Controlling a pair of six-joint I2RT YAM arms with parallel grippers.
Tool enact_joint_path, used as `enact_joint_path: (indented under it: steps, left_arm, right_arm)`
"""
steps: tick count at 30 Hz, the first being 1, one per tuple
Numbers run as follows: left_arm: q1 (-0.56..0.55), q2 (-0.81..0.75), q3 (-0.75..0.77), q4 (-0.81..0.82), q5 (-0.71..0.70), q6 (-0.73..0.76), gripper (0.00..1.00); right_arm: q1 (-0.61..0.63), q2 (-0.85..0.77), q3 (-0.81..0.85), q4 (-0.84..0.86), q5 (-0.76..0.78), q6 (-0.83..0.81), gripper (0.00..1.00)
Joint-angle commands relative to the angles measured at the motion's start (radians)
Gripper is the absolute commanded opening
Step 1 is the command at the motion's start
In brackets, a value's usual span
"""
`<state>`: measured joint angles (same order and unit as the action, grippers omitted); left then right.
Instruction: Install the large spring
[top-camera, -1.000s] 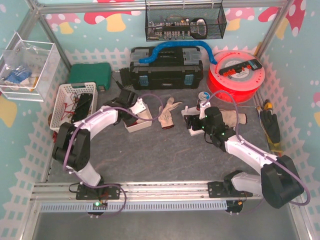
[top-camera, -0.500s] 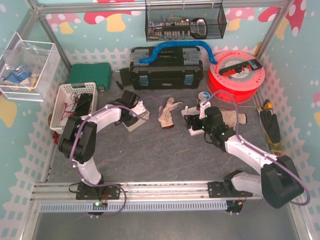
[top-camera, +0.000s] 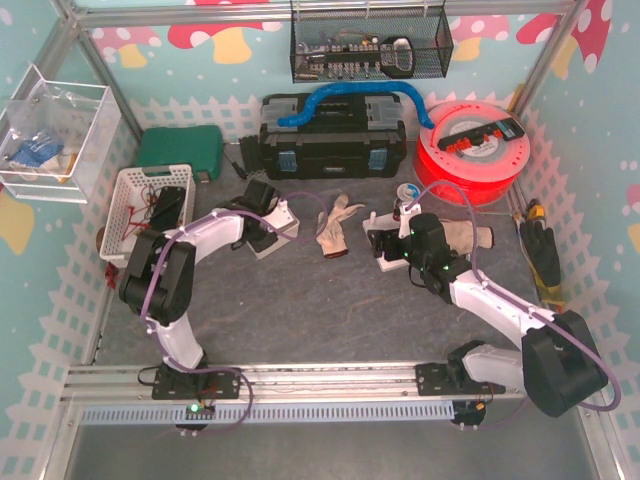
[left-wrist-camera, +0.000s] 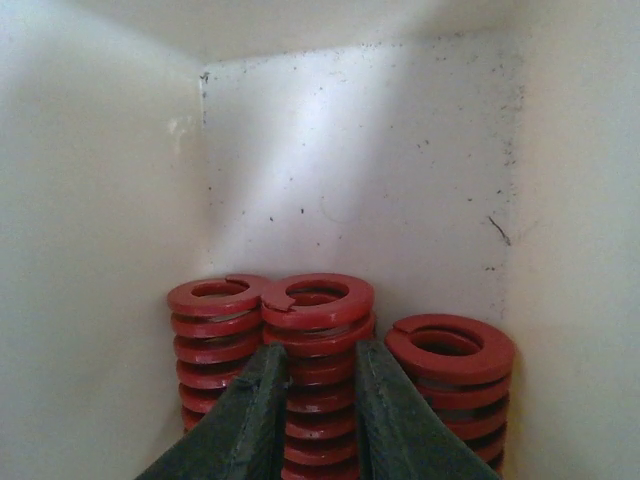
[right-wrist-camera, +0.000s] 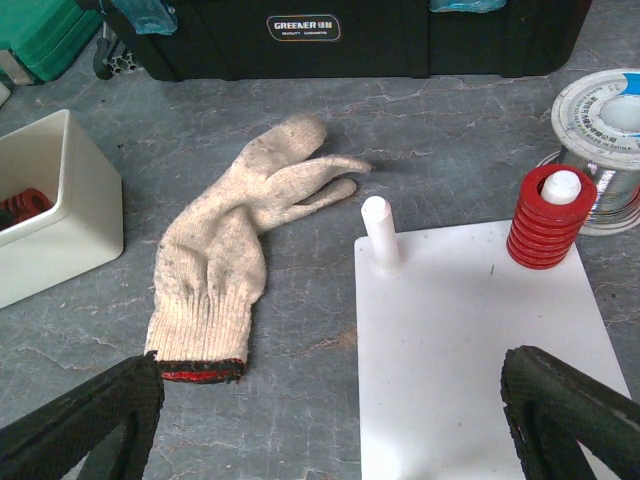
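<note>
Top external shows grey tabletop (top-camera: 330, 300) inside mushroom-printed teal walls (top-camera: 600, 150).

Middle spring (left-wrist-camera: 318, 318) sides hidden behind fingers (left-wrist-camera: 248, 425), base cut off.

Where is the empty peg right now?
Right wrist view: the empty peg stands at the far-left corner of the white plate, between the glove on its left and the mounted red spring on its right.
</note>
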<state>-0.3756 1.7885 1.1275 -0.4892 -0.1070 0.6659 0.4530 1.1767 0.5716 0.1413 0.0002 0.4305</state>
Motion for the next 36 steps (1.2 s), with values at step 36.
enact_joint_path:
  steps: [36]
  left_arm:
    - [0.028, -0.043, -0.075, -0.029, -0.045, -0.086, 0.35]
  right_arm:
    - [0.007, -0.018, 0.03, -0.018, 0.008, 0.001, 0.92]
